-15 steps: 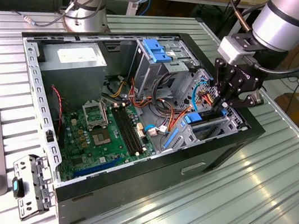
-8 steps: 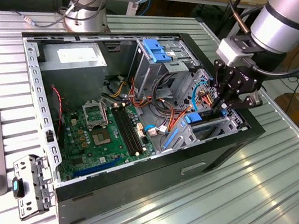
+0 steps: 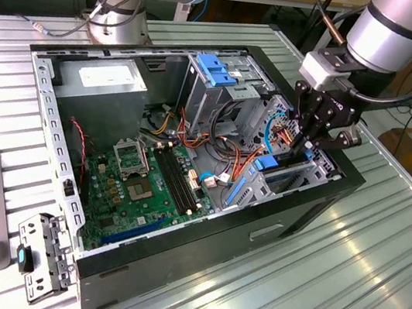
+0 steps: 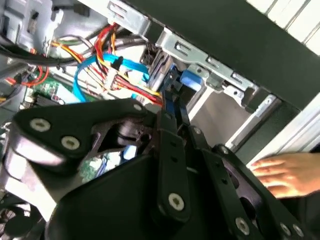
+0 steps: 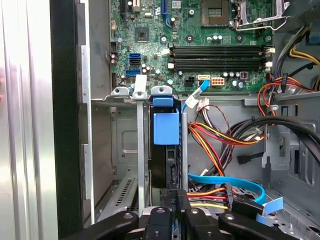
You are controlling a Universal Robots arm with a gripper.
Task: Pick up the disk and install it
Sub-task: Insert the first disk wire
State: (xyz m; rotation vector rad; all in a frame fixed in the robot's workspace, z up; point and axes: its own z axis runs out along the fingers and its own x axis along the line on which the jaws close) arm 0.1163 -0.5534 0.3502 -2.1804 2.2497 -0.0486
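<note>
Take the drive bay (image 5: 135, 150) at the front corner of the open computer case (image 3: 256, 233) as your landmark. The disk (image 5: 165, 150) stands on edge inside that bay, between the bay's metal walls, with the light-blue tab of its carrier facing toward the motherboard (image 5: 200, 30). Its long axis runs down the slot, from the end effector (image 5: 172, 212) toward the motherboard side of the bay.

Your end effector sits directly over the near end of the disk, in line with that long axis, so the disk lies straight ahead of the fingers rather than off to either side. In the first wrist view the fingers look drawn together on the disk's dark edge; I judge them clenched on it, though the exact contact is hidden behind the linkage.

In the exterior view the end effector (image 3: 311, 144) hangs above the bay, beside the bundle of coloured cables (image 3: 280, 131).

A person's hand (image 4: 287, 172) rests just outside the case wall next to the bay, in the second wrist view.
</note>
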